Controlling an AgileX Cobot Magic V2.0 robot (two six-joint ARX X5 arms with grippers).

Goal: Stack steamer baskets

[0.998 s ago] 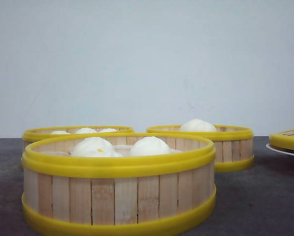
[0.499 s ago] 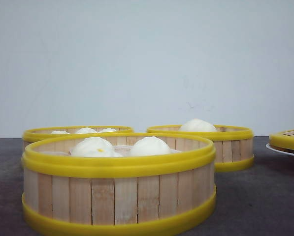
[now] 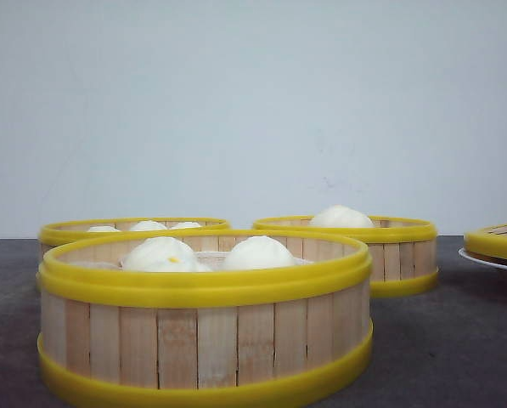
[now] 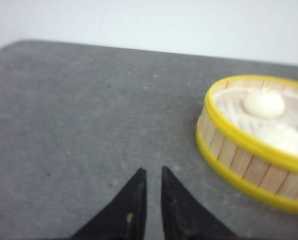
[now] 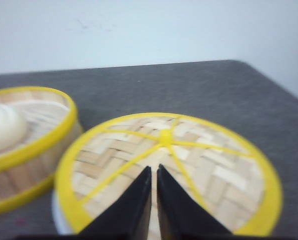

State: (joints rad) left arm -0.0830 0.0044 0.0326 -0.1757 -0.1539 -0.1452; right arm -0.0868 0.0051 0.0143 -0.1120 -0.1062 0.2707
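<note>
left gripper (image 4: 151, 175): jaws nearly closed, holding nothing, above bare table (image 4: 79, 110)
right gripper (image 5: 153, 175): jaws almost together, empty, poised over the lid (image 5: 188, 165)
steamer baskets: near one (image 3: 202, 327), two behind (image 3: 70, 231) (image 3: 389, 246), all apart and unstacked
advice: open the jaws wide before reaching a rim; lift level so buns stay put

Left gripper (image 4: 152, 172) over bare grey table (image 4: 79, 115) — black fingers (image 4: 134, 200) nearly together, thin gap between tips, nothing held. Steamer basket (image 4: 253, 150) off to one side, well apart from fingertips — two white buns (image 4: 264, 103) inside, partly cut off at frame edge. Pale wall (image 4: 188, 20) behind table.
</note>
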